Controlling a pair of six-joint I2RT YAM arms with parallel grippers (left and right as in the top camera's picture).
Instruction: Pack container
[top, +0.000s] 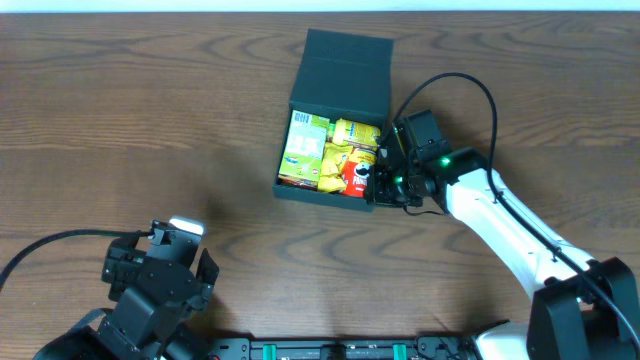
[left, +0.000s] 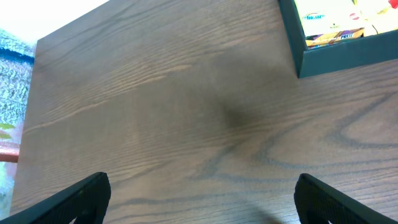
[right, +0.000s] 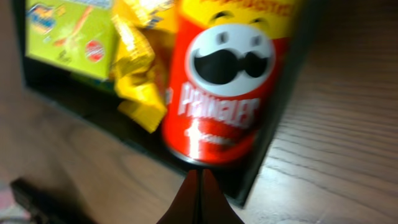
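The container (top: 345, 70) is a dark green square box with its flap lid open at the back. It holds a red Pringles can (top: 357, 178), yellow snack bags (top: 345, 150) and a light-green carton (top: 305, 145). My right gripper (top: 376, 188) is shut at the box's front right corner. In the right wrist view its closed fingertips (right: 199, 180) sit just below the can (right: 221, 93), over the box wall (right: 273, 155); nothing shows between them. My left gripper (top: 190, 252) is open and empty over bare table (left: 200, 186), far from the box corner (left: 348, 59).
The brown wooden table (top: 150, 120) runs left of the box. A black cable (top: 460, 85) loops behind the right arm. The table's left edge and a blue cloth (left: 12, 50) show in the left wrist view.
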